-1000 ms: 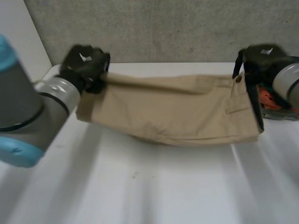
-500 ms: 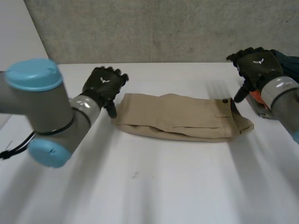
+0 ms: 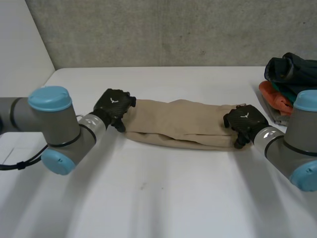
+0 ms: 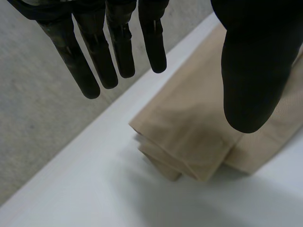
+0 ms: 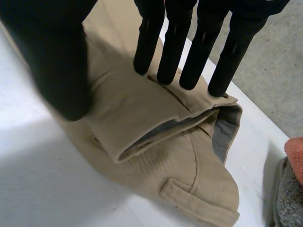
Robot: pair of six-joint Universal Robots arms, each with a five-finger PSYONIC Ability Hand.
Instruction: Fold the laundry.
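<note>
Folded tan trousers (image 3: 183, 124) lie in a long strip across the white table (image 3: 163, 198). My left hand (image 3: 115, 105) is at the strip's left end. In the left wrist view this hand (image 4: 120, 47) hovers open above the folded leg end (image 4: 189, 127), fingers straight and thumb apart, holding nothing. My right hand (image 3: 242, 120) is at the right, waistband end. Seen from the right wrist, it (image 5: 175, 42) is open too, straight fingers just over the tan cloth (image 5: 142, 113), where the grey lining and a belt loop show.
A pile of other laundry (image 3: 287, 82), dark teal on orange and grey, sits at the table's back right, close to my right arm. Its orange cloth (image 5: 296, 156) and grey cloth (image 5: 286, 203) lie just beyond the waistband. A concrete wall runs behind the table.
A second ago both hands held the trousers stretched up in the air. They let go, the trousers dropped flat, and both hands came down to the strip's two ends.
</note>
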